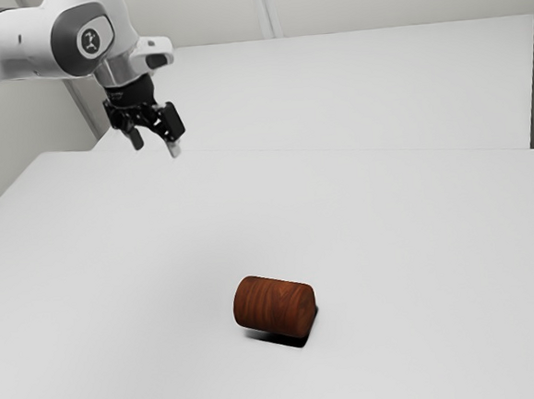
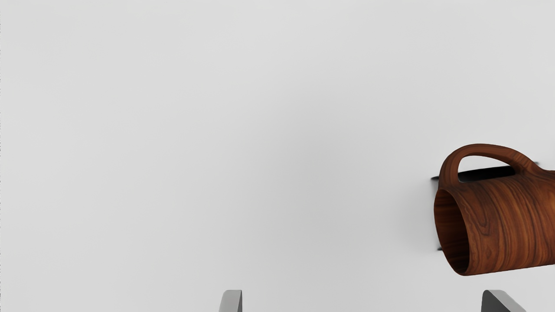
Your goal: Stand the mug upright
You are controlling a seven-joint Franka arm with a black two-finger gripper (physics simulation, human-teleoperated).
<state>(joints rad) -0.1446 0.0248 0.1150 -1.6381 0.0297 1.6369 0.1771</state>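
From my exterior view the wooden mug (image 1: 274, 306) lies on its side on the white table (image 1: 422, 289), at about five o'clock from my gripper (image 1: 155, 146), well apart from it and lower. Its long axis runs there roughly from nine toward between three and four o'clock. I have the fingers spread wide, with nothing between them.

In the wrist view the mug sits off toward one finger (image 2: 501, 301) rather than centred on the gap. Its open mouth (image 2: 451, 238) faces across the front of that gap, and the handle (image 2: 479, 149) juts from the flank farther from the fingertips. The axis runs nearly along the line joining my fingers, so I judge that pinching across the body would want about a quarter turn of the wrist, after shifting over toward the mug and descending.
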